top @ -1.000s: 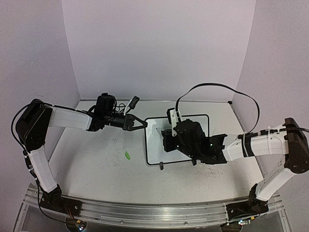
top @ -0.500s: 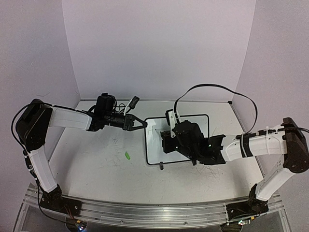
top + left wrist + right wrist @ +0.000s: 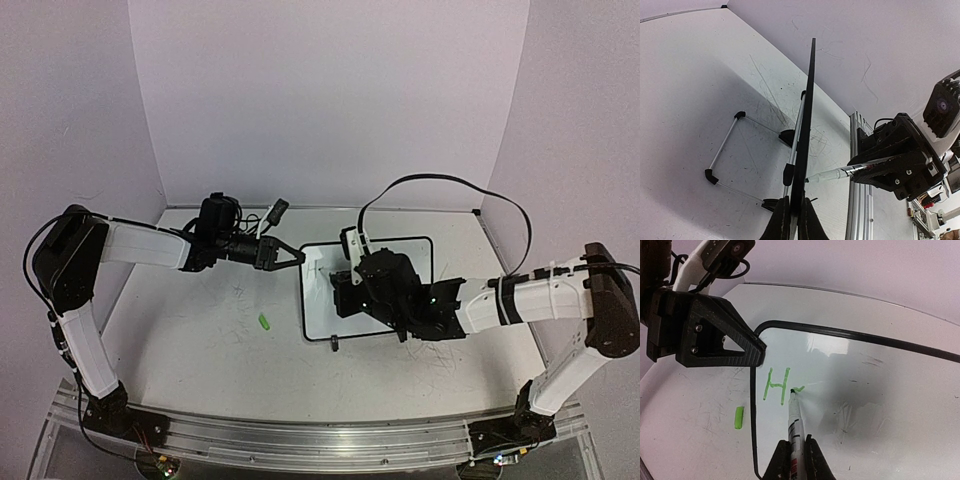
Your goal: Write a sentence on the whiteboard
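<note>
Right end effector [image 3: 795,460], clamped on a marker [image 3: 795,422], holds its tip to the whiteboard [image 3: 890,390] just ahead, where only "H" and a first stroke of the sentence [image 3: 779,385] show, while the left end effector [image 3: 791,220] pinches the board's edge, so most of the writing looks left to do.

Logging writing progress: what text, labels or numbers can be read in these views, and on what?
"H", in green ink, on the whiteboard.
A short green stroke right of the H, at the marker tip: an unfinished letter, not readable as one.
Dark marks on the marker barrel: too small to read.
Nothing else readable in any view.
</note>
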Motion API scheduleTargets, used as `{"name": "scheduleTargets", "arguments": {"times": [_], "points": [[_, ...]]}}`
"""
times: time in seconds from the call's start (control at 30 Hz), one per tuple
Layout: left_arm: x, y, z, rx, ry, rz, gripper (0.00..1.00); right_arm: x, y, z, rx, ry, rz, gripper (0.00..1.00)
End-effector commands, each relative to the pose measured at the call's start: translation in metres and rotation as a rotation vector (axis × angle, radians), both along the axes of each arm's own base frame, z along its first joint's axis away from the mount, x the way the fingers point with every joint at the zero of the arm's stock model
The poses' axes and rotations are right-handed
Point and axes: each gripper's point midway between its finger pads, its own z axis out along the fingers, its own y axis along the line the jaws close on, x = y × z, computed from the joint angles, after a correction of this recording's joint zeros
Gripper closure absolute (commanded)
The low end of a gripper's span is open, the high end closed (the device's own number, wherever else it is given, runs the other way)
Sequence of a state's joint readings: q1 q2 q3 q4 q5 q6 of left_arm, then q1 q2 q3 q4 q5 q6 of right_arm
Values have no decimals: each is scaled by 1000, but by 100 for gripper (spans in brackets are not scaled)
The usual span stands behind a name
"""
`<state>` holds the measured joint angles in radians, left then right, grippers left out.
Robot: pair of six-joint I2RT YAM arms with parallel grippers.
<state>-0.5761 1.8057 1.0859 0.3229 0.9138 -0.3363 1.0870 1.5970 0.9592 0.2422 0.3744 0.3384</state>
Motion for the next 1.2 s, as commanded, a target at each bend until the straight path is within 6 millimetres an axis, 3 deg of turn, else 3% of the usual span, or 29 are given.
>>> {"name": "scheduleTargets", "arguments": {"times": [0.0, 0.6, 0.9, 1.17], "points": [[-13, -2, 26, -49, -33, -50, 100, 0, -1, -4, -5, 15, -5, 100], [-13, -2, 27, -50, -35, -50, 100, -6, -13, -13, -13, 38, -21, 100], [-14, -2, 27, -49, -33, -50, 100, -1, -26, -7, -11, 15, -85, 100], [-14, -2, 27, -50, -34, -50, 100, 5, -22, 4, 12, -16, -101, 100]]}}
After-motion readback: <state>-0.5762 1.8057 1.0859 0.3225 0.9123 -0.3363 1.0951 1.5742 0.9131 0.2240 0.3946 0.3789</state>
